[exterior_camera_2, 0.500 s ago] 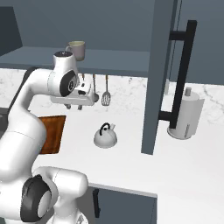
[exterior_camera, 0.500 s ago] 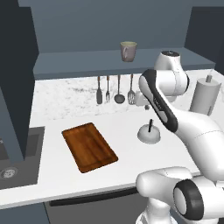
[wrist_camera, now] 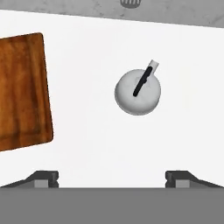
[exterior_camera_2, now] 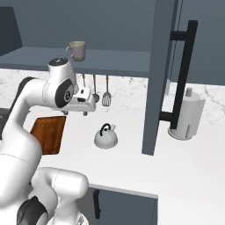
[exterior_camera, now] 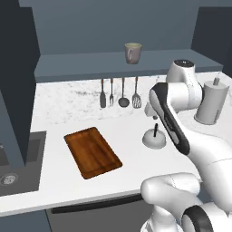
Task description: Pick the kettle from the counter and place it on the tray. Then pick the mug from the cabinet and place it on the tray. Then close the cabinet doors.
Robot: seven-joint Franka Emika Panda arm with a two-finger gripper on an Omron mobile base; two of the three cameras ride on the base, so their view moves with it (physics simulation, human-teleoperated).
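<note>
Kettle [wrist_camera: 138, 92], round and shiny with a curved black handle, sits on the white surface [wrist_camera: 87, 144] beside the flat wooden tray [wrist_camera: 22, 92]. I see my fingers [wrist_camera: 46, 178] spread wide, holding nothing.

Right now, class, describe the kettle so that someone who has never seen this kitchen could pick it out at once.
Start at the white counter under the dark wall cabinet. To the right of the wooden tray, in front of the hanging utensils, sits the kettle. It is a squat silvery dome with a black arched handle, far lower than the tall paper-towel roll.
</note>
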